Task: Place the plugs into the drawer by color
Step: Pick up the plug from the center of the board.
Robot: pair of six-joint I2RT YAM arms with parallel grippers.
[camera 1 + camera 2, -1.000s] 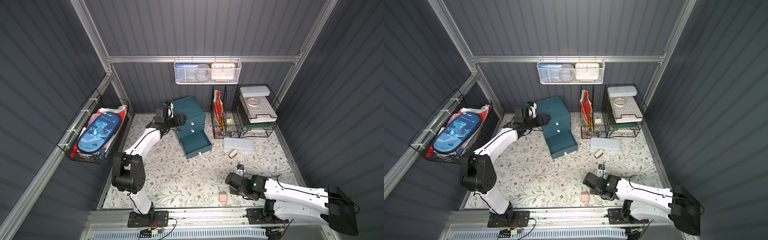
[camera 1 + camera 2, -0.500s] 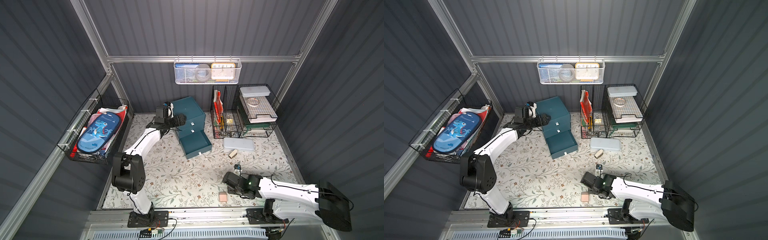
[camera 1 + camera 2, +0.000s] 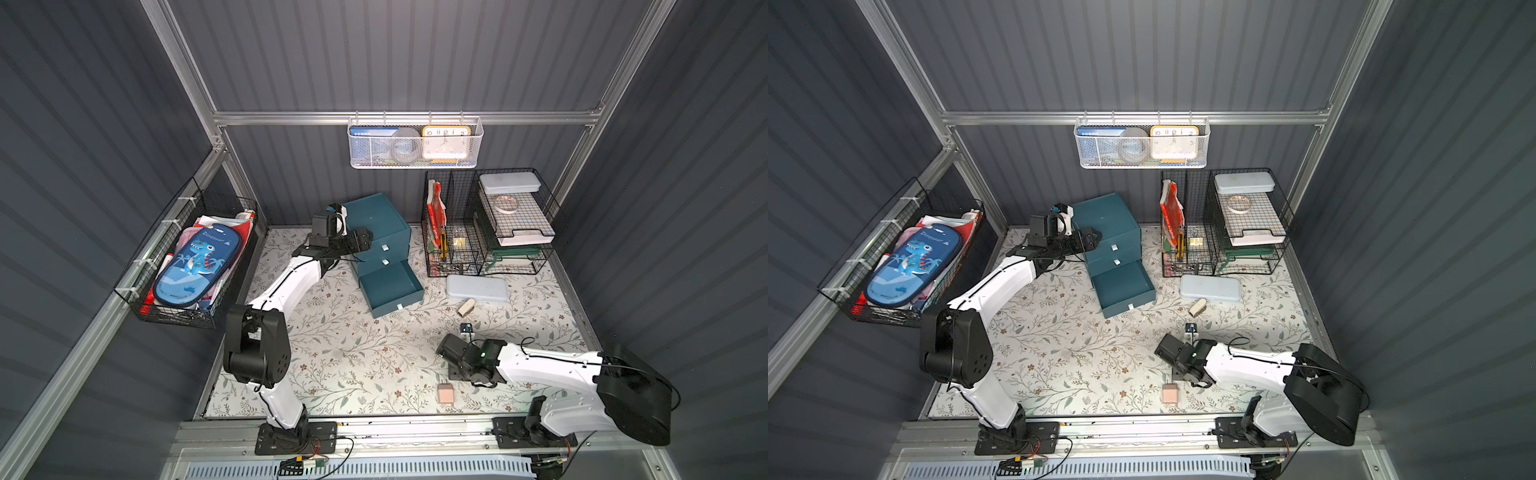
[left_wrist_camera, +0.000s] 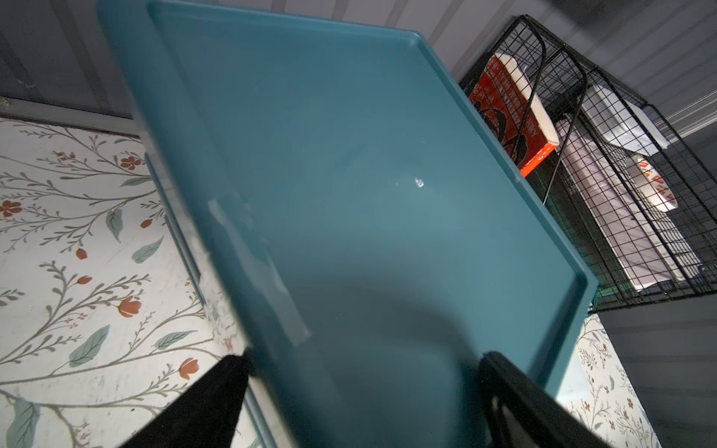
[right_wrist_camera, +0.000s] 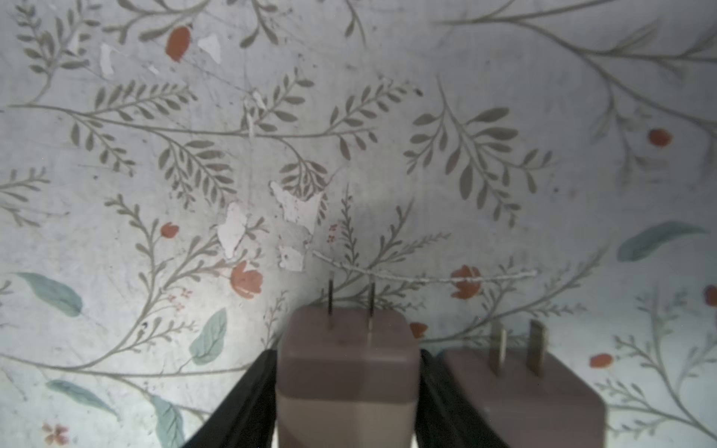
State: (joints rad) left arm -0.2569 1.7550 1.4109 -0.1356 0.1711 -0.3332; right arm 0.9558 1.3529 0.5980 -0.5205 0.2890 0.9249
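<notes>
The drawer (image 3: 376,220) (image 3: 1104,216) is a dark teal cabinet at the back; its bottom tray (image 3: 390,286) is pulled out and looks empty. My left gripper (image 3: 359,245) (image 4: 364,358) stands wide open against the cabinet's left upper edge, with the teal top (image 4: 349,194) filling its wrist view. My right gripper (image 3: 459,372) (image 5: 346,353) is low over the mat near the front. A pink plug (image 5: 347,380) lies between its fingers, prongs pointing away, with thin slivers of gap at both sides. A second pink plug (image 5: 520,391) lies beside it. In both top views only one pink plug (image 3: 445,392) (image 3: 1170,392) shows.
A pale grey-blue case (image 3: 477,287) and a small tan cylinder (image 3: 465,306) lie right of the open tray. Black wire racks (image 3: 486,232) stand at the back right. A wire basket (image 3: 195,266) hangs on the left wall and a white mesh basket (image 3: 415,143) on the back rail.
My right gripper has slid a little to the left over the mat and its jaws have widened. The left arm and the lone pink plug have not moved.
</notes>
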